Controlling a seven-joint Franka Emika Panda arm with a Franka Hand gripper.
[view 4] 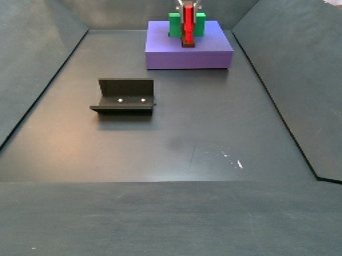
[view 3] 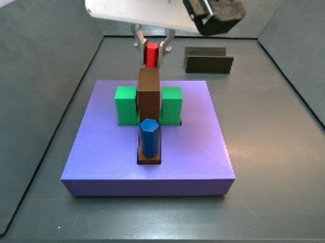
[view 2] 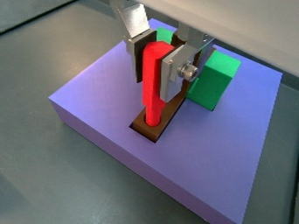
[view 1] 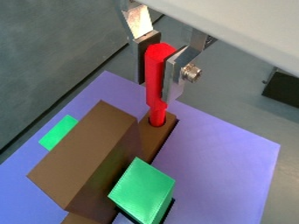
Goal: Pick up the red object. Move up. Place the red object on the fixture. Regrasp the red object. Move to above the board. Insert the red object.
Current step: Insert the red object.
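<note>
End effector point(view 2: 159, 72) above the board point(view 2: 105, 114), clamped on the upright red object point(view 2: 153, 83). Peg's lower tip down in a brown slot point(view 2: 156, 129) on the board, beside green blocks point(view 2: 208, 80). Fixture point(view 4: 123, 97) well apart on the floor point(view 4: 174, 150).

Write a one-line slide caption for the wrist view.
Gripper holds the red peg upright, tip in the brown slot of the purple board.
</note>
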